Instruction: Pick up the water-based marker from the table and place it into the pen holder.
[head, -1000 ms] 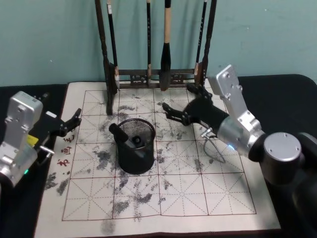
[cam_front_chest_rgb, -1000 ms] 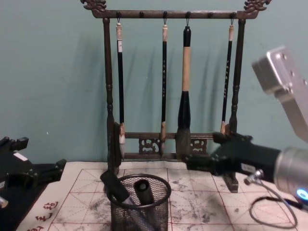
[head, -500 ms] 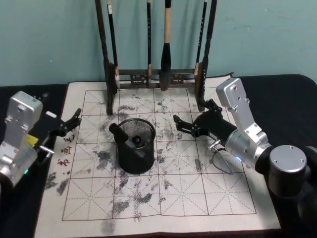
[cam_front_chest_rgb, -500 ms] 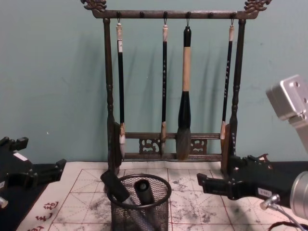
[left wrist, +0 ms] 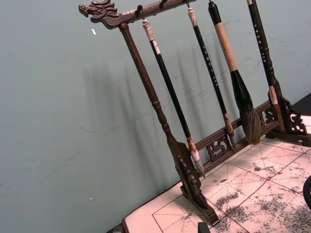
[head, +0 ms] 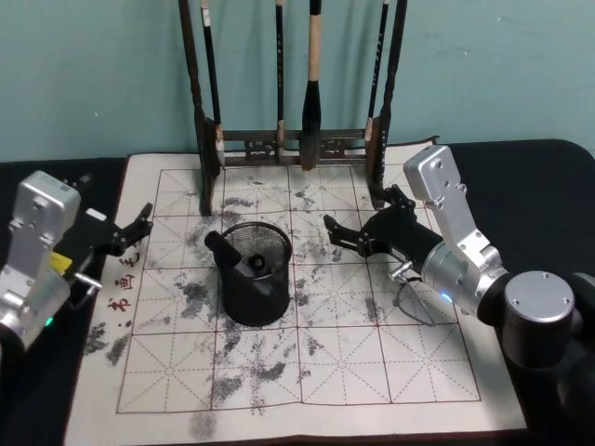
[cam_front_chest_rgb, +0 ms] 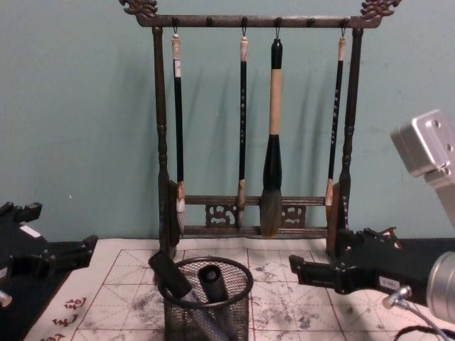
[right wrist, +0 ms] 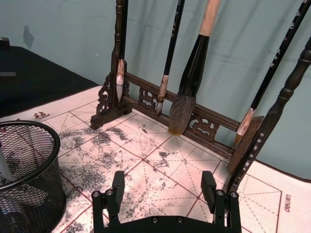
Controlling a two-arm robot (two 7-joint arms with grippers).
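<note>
Where the pale, ink-stained grid practice mat (head: 307, 372) covers the table, the tall dark wooden brush rack (head: 293, 139) with hanging calligraphy brushes stands at its far edge, beyond the right gripper (head: 358, 223). That gripper hovers over the mat with its black fingers (right wrist: 118, 183) spread wide and nothing between them. Just to its left sits the round black wire-mesh pen holder (head: 256, 274), and inside it leans the dark water-based marker (cam_front_chest_rgb: 170, 275), cap tip resting past the rim, beside another dark marker. The left gripper (head: 139, 223) hangs at the mat's left edge, well apart from the holder, jaws parted and empty.
</note>
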